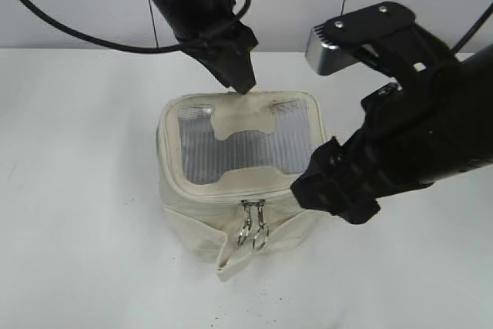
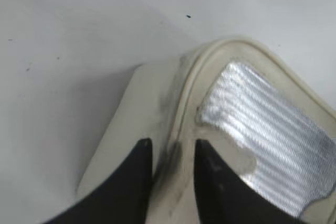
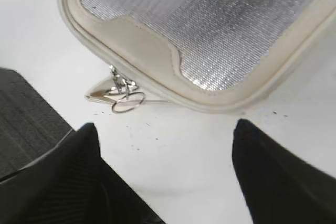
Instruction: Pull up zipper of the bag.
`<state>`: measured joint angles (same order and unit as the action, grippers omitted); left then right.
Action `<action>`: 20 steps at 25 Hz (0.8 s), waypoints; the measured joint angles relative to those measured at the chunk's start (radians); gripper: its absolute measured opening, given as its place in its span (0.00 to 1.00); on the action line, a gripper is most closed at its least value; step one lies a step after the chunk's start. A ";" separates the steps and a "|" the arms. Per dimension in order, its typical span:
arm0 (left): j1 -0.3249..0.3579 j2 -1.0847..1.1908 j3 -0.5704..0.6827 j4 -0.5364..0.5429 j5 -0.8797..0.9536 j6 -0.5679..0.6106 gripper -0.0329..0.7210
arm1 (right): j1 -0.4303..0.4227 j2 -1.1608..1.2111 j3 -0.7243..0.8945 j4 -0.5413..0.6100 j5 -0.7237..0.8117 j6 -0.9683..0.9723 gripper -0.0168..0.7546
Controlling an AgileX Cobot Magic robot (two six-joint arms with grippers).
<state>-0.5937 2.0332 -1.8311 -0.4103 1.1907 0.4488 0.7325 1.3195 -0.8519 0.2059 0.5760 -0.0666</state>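
Observation:
The cream bag [image 1: 192,221] stands upright mid-table, its grey ribbed window with the cream H patch facing up. The zipper track runs round the top panel, and its two silver sliders with ring pulls [image 1: 253,225] hang together at the front middle. My left gripper [image 1: 243,86] comes down from above and is opening at the bag's rear top rim; in the left wrist view [image 2: 173,153] the cream rim [image 2: 184,103] sits between the fingers. My right gripper [image 1: 331,190] is open and empty beside the front right corner. The right wrist view shows its jaws [image 3: 165,129], the bag [image 3: 210,40] and the sliders [image 3: 123,94].
The white table [image 1: 77,190] surrounds the bag. A cream flap [image 1: 231,263] sticks out below the sliders at the bag's front. The bag's cream rear rim lies by the left fingers. Black cables [image 1: 77,36] hang at the back.

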 joint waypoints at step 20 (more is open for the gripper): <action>0.001 -0.528 0.172 0.372 0.023 -0.285 0.49 | 0.000 -0.420 0.130 -0.387 0.410 0.327 0.78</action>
<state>-0.5927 1.5057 -1.6595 -0.0380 1.2140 0.1633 0.7325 0.8994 -0.7218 -0.1812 0.9865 0.2600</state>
